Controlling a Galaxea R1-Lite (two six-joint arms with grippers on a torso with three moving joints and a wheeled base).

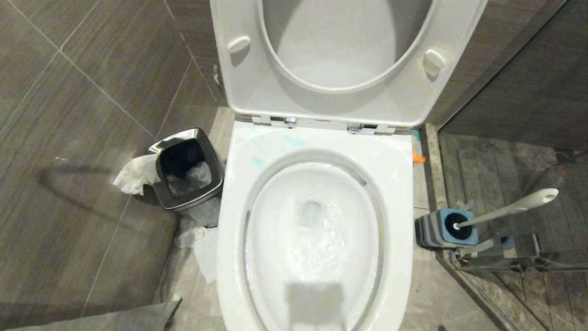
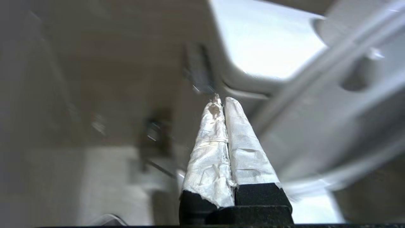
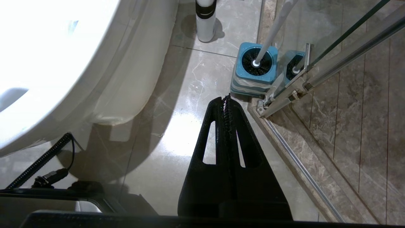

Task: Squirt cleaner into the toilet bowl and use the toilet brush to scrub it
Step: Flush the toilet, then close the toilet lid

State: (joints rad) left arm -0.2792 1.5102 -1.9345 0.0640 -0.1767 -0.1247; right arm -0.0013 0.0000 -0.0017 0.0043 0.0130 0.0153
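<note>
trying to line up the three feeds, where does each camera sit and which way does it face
Head view: high on the robot, looking down into the toilet bowl; none of its body shows.
Left wrist view: behind the shut left gripper, facing the raised seat.
Right wrist view: behind the shut right gripper, facing the floor beside the bowl.
Head and right wrist views share the toilet brush in its holder.
</note>
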